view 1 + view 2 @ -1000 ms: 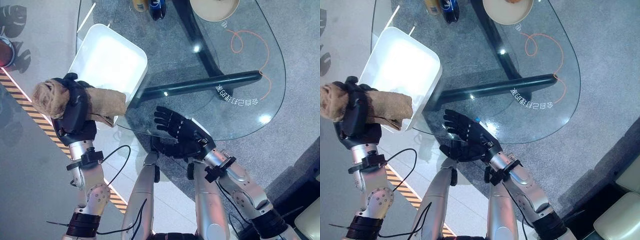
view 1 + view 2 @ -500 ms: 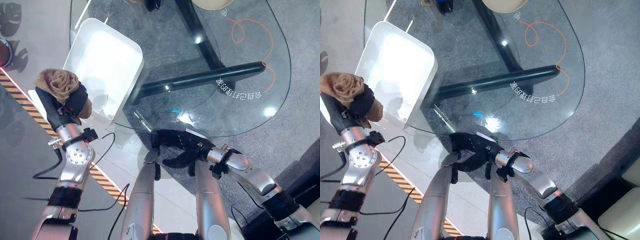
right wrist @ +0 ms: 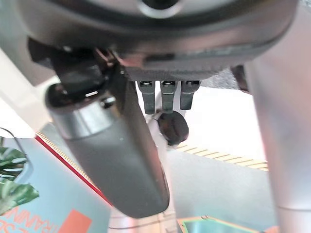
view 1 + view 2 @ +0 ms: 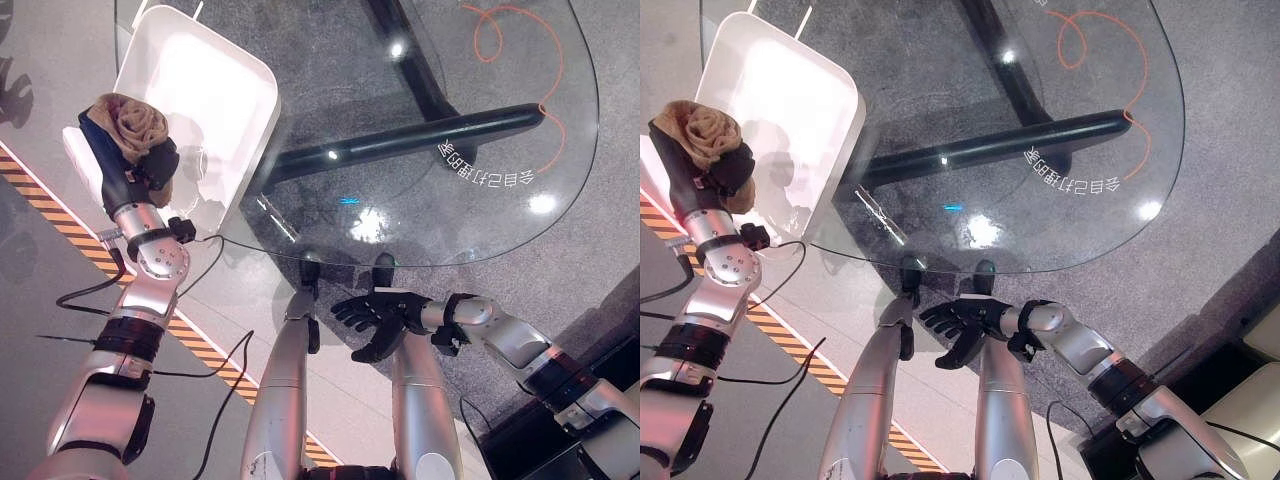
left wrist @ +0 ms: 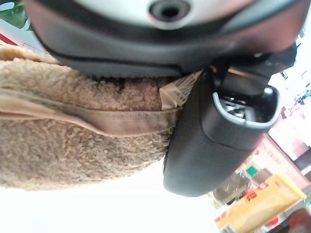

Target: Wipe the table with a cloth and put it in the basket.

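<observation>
The brown cloth (image 4: 135, 122) is now carried bunched in the left hand (image 4: 150, 165) at the upper left of the frame, at the near rim of the white basket (image 4: 215, 85); a second ago it was held flat and higher, off the glass table (image 4: 480, 130). Wiping is judged finished, and only the drop into the basket remains. The right hand (image 4: 375, 315) has been lowered below the table edge, fingers loosely spread and empty. The fleecy cloth and its hem, pressed under the thumb, are shown close in the left wrist view.
</observation>
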